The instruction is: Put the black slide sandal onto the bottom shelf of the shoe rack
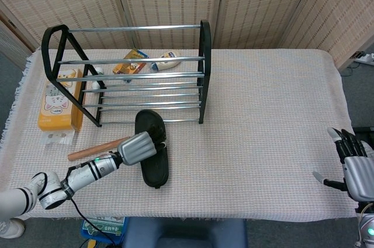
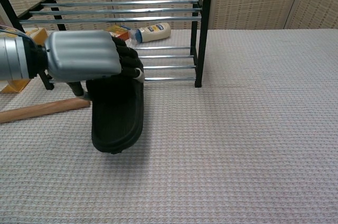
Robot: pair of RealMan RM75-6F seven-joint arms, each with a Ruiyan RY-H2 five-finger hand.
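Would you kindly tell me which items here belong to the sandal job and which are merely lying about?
Belong to the job:
- sandal, gripped by the left hand
- shoe rack, with its bottom shelf

Lying about:
- wooden rod
- yellow box
- white bottle
- orange packet
- right hand, idle at the table edge

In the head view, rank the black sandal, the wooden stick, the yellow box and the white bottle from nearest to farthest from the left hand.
From the left hand:
1. Black sandal, held in the hand itself.
2. Wooden stick, just to its left on the cloth.
3. Yellow box, further left, beside the rack's end.
4. White bottle, behind the rack, at the far side.
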